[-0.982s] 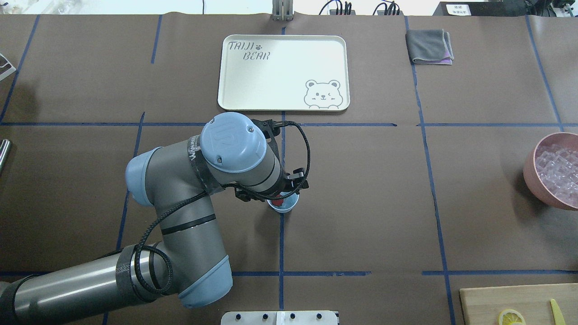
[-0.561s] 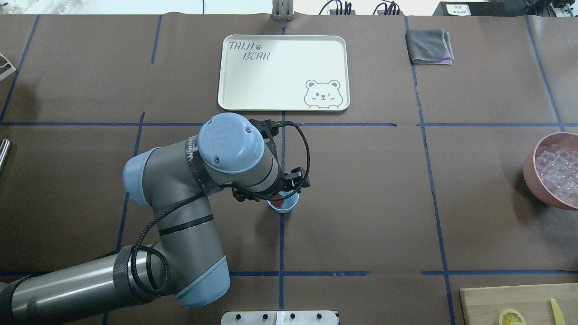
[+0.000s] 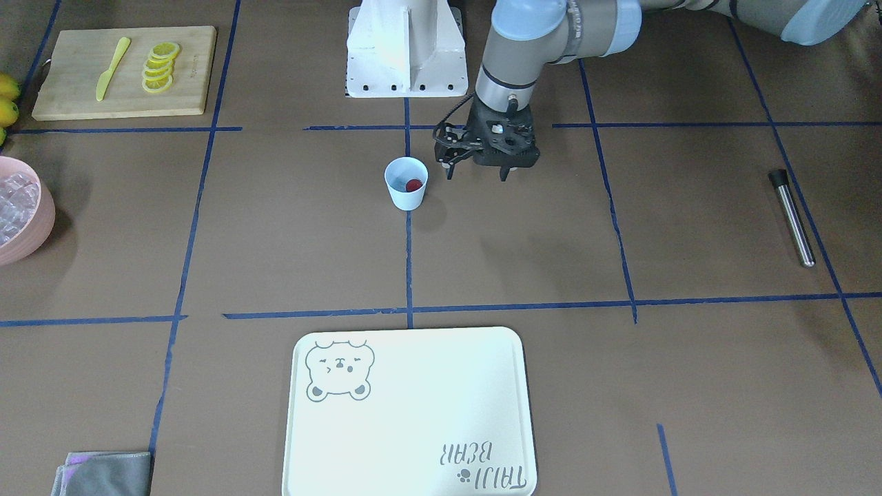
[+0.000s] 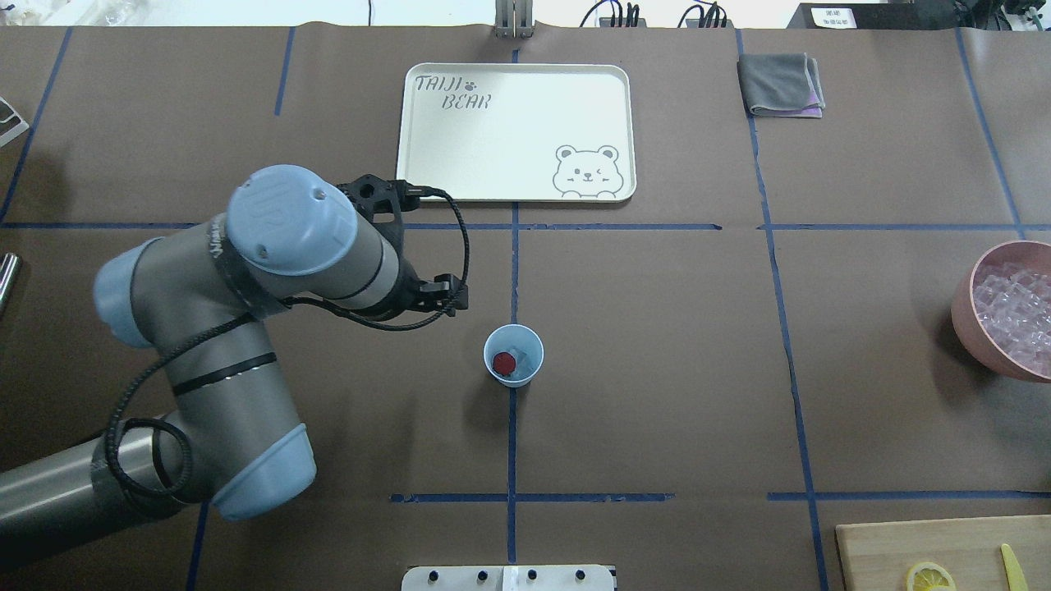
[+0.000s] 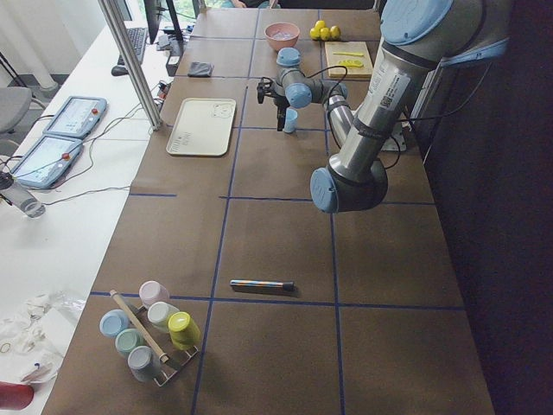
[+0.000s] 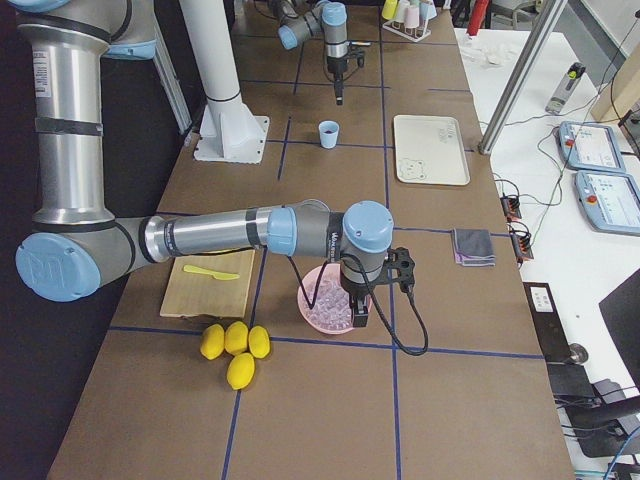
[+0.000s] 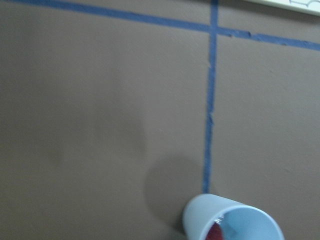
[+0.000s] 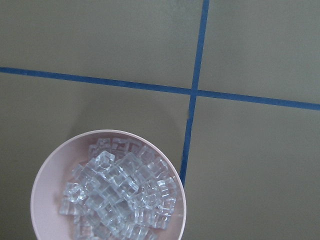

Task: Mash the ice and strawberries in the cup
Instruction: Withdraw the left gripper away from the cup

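Front view: the cup stands upright on the brown surface, on a blue tape line; the strawberry sits inside it, whole and red; the left pincer hangs just right of the cup in this view, not touching, fingers spread, nothing between them; a metal rod with a black end lies well apart at the far right. Judged step: cup loaded, mashing not yet begun. The next move likely calls for fetching a pestle-like tool, probably that rod, then a straight plunge into the narrow mouth without tipping the cup. Overhead: the cup is pale blue, with a round rim tapering down; the berry is at the inside left, with what looks like a clear cube of ice touching it; the left pincer is mostly hidden under its wrist. Left side view: the cup is small and far up the surface, and the rod lies near. Right side view: the right pincer hangs over the pink bowl; it is spread wide. Left wrist view: the cup is cut off at the bottom edge, red shows inside, no fingers in frame. Right wrist view: the pink bowl is heaped with glassy ice cubes, no fingers in frame.
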